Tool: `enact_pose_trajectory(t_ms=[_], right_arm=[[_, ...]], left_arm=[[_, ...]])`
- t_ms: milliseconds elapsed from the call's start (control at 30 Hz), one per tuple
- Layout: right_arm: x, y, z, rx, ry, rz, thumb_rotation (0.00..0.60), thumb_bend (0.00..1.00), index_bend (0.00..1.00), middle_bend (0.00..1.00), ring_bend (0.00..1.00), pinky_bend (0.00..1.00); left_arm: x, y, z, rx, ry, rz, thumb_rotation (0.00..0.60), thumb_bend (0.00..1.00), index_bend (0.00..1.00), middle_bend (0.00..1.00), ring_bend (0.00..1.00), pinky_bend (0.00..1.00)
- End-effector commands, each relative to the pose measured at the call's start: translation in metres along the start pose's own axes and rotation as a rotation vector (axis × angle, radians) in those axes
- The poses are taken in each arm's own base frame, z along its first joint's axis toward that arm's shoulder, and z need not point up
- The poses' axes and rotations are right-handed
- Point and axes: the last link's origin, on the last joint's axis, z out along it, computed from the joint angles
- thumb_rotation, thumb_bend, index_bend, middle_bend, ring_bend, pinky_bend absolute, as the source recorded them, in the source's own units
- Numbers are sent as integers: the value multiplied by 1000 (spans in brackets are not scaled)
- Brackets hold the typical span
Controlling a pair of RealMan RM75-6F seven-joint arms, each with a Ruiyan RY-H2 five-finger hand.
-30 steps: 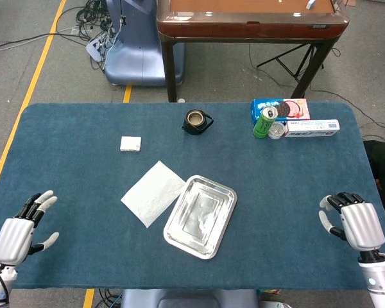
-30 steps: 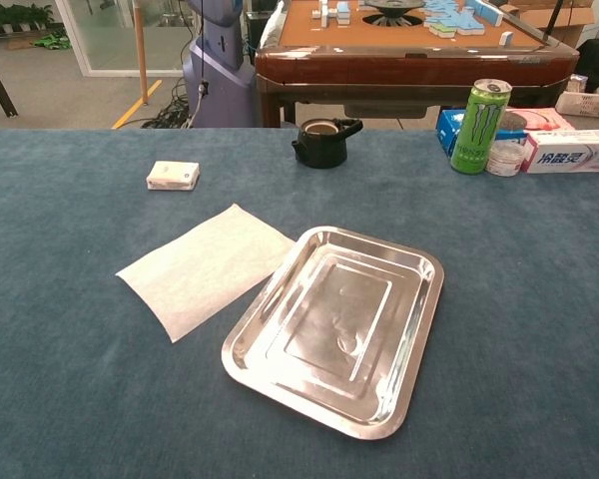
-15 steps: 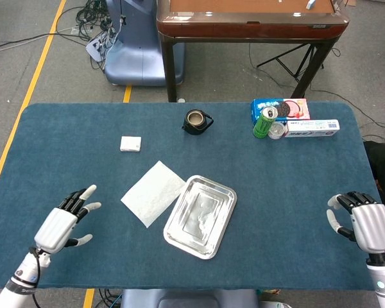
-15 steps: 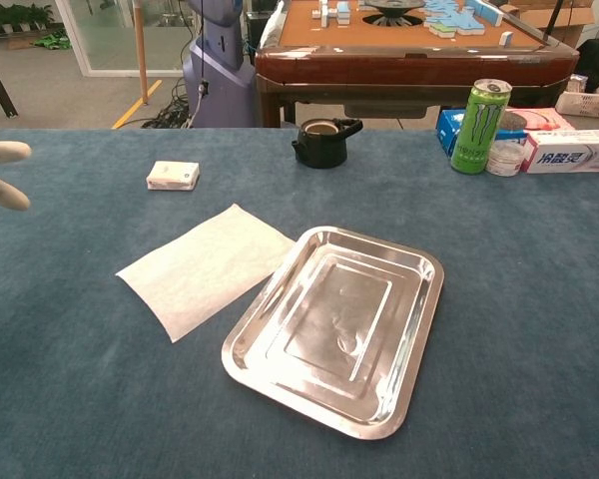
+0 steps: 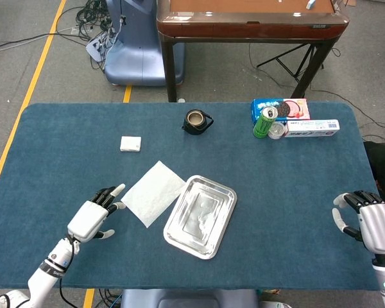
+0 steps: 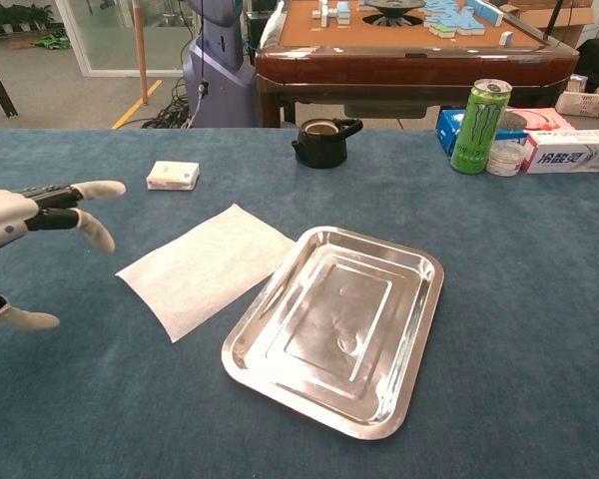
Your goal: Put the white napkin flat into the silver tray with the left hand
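The white napkin (image 5: 154,192) (image 6: 206,264) lies flat on the blue tablecloth, its right corner touching the left rim of the silver tray (image 5: 223,235) (image 6: 419,369). The tray is bare inside. My left hand (image 5: 95,215) (image 6: 25,215) hovers just left of the napkin with its fingers spread and pointing toward it, holding nothing. My right hand (image 5: 371,224) stays near the table's front right edge, fingers loosely apart and empty; the chest view does not show it.
A small white packet (image 5: 130,144) lies behind the napkin. A black cup (image 5: 196,121) stands at the back centre. A green can (image 5: 265,122), a small tin, a blue packet and a white box (image 5: 312,127) cluster at the back right.
My left hand has swept from the front left corner rightward and inward, now close to the napkin's left corner. The right hand has drifted slightly right. Napkin and tray have not moved.
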Motion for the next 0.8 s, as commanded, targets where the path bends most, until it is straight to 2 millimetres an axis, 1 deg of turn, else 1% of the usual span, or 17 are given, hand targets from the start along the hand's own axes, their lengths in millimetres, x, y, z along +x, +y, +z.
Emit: enact_pose_trajectory(t_ms=[33, 300, 467, 800], right_arm=[[1, 1, 0, -2, 2, 2, 600, 407, 511, 569, 426, 459], [0, 2, 1, -6, -1, 4, 600, 408, 511, 569, 426, 459], [1, 2, 1, -7, 4, 6, 600, 408, 511, 569, 426, 459], [3, 3, 1, -9, 6, 10, 600, 408, 511, 569, 426, 459]], left_arm=[[-4, 3, 7, -5, -4, -2, 600, 114, 342, 0, 0, 82], [-11, 18, 25, -40, 18, 13, 600, 114, 380, 0, 0, 82], [-14, 26, 36, -51, 11, -6, 600, 114, 389, 0, 0, 82], [-23, 33, 50, -44, -6, 18, 600, 114, 403, 0, 0, 82]])
